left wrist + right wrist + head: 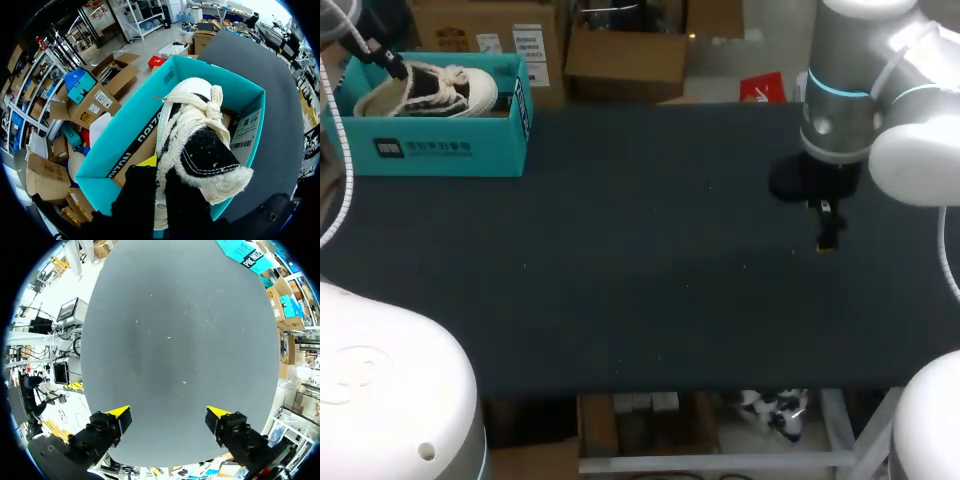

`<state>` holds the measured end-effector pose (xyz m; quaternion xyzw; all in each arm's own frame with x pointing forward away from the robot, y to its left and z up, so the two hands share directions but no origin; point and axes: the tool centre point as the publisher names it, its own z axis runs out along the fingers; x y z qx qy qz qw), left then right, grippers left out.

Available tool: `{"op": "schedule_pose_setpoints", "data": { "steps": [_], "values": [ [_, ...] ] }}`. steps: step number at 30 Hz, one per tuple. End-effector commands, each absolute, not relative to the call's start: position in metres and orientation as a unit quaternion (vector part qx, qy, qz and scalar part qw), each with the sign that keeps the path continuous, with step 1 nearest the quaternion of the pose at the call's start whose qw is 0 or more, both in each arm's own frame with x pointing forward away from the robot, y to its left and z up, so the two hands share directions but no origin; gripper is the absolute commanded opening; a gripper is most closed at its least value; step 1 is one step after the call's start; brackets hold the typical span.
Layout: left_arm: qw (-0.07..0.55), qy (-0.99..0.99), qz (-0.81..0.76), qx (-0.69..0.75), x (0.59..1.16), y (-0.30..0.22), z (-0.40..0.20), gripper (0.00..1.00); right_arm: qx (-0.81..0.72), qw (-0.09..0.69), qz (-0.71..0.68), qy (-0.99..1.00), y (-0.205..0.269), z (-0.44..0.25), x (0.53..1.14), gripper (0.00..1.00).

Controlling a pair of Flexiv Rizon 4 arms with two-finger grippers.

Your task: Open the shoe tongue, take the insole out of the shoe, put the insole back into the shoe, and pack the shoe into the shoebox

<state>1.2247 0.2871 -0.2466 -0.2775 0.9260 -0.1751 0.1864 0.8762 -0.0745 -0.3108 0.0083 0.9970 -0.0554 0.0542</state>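
Head view: shoe [430, 88] location?
— Sitting inside teal shoebox [440, 150], far left corner of table [650, 300].
— Left gripper [159, 175] fingers?
— Pinching shoe's collar, seen in left wrist view.
— Right gripper [169, 412]?
— Fingers spread wide, hovering over table, well apart from shoebox.

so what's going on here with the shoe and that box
The left gripper is pinching the collar of a black and cream lace-up canvas shoe. The shoe sits inside the teal cardboard shoebox at the far left corner of the dark table. The right gripper hangs open over bare tabletop, holding nothing. Packing looks nearly done.
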Motion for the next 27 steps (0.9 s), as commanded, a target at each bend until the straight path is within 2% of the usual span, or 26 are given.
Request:
{"op": "schedule_pose_setpoints", "data": {
  "steps": [1,12,20,21,22,27],
  "values": [
    [0.151,0.938,-0.153,-0.272,1.252,0.284,-0.267,0.0,0.008,0.054,-0.057,0.997,-0.074,-0.31,0.876,1.0],
    [0.079,0.96,-0.089,-0.254,1.273,0.281,-0.328,0.0,0.008,0.054,-0.057,0.997,-0.074,-0.31,0.876,1.0],
    [0.076,0.955,-0.073,-0.278,1.28,0.285,-0.346,0.0,0.008,0.054,-0.057,0.997,-0.074,-0.31,0.876,1.0],
    [0.079,0.951,-0.083,-0.288,1.279,0.288,-0.34,0.75,0.008,0.054,-0.057,0.997,-0.074,-0.31,0.876,1.0],
    [0.083,0.949,-0.088,-0.293,1.277,0.288,-0.334,1.0,0.008,0.054,-0.057,0.997,-0.074,-0.31,0.876,1.0],
    [0.108,0.939,-0.118,-0.306,1.266,0.289,-0.297,1.0,0.008,0.054,-0.057,0.997,-0.074,-0.31,0.876,1.0]
  ]
}}
